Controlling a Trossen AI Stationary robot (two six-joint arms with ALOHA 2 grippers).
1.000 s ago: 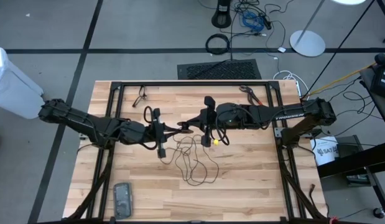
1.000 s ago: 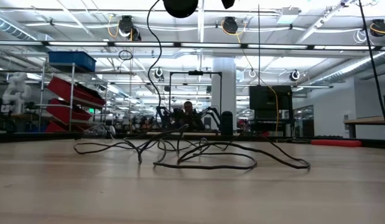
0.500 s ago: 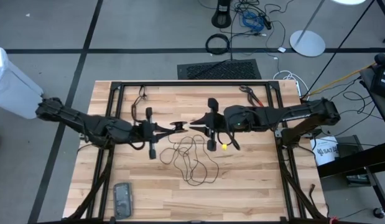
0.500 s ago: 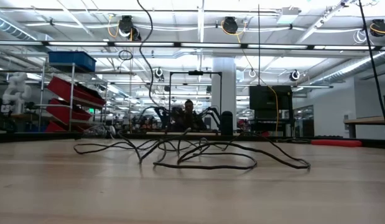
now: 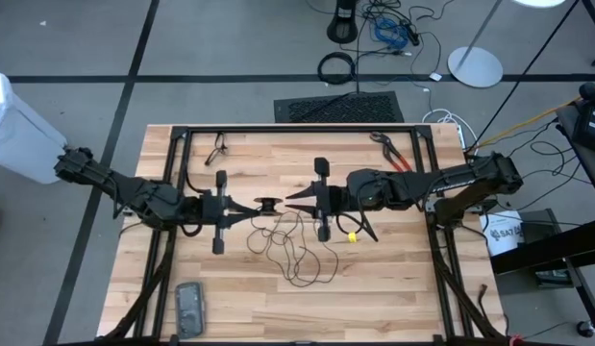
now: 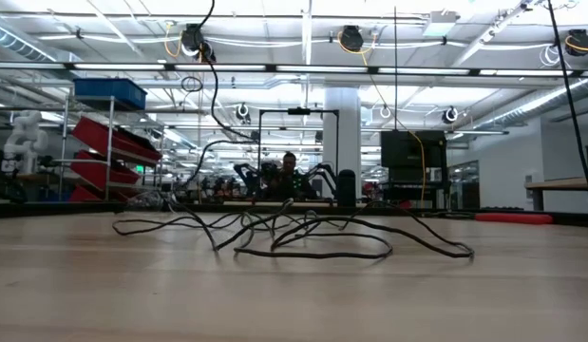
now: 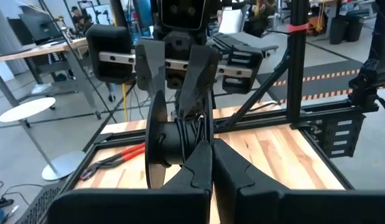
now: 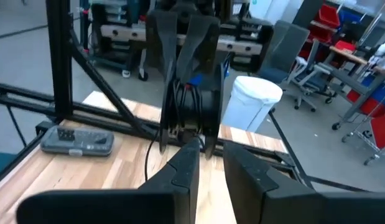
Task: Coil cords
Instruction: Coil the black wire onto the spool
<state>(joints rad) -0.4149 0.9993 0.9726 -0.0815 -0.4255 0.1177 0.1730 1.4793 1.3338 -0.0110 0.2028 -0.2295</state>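
Note:
A small black spool (image 5: 267, 204) with the thin black cord wound on its hub (image 7: 187, 135) hangs in the air over the table's middle. My left gripper (image 5: 251, 206) is shut on it from the table's left side. My right gripper (image 5: 289, 199) faces it from the right, with its fingers (image 8: 191, 163) apart, just short of the spool (image 8: 193, 106). From the spool the cord (image 6: 216, 95) drops to the table. The rest of it lies there in loose loops (image 5: 295, 248), which also show in the low view (image 6: 312, 242). My left gripper holds the spool at the rim of one flange (image 7: 206, 144), pinched between its two fingers. The fingers come nearly level from the table's left side. The spool is lifted clear, its axis lying across the fingers, and a slack strand of cord trails down from it.
Red-handled pliers (image 5: 388, 150) lie at the far right. A small black object (image 5: 218, 147) lies at the far left, a flat dark case (image 5: 189, 308) near the front left. A small yellow piece (image 5: 352, 235) shows below the right arm. Black frame rails (image 5: 297, 128) border the table.
My right gripper has opened and let go of the spool. My left gripper has drawn back toward the table's left edge and risen a little, carrying the spool with it. The strand rising from the loops has shifted left with it, while the loops have stayed on the table.

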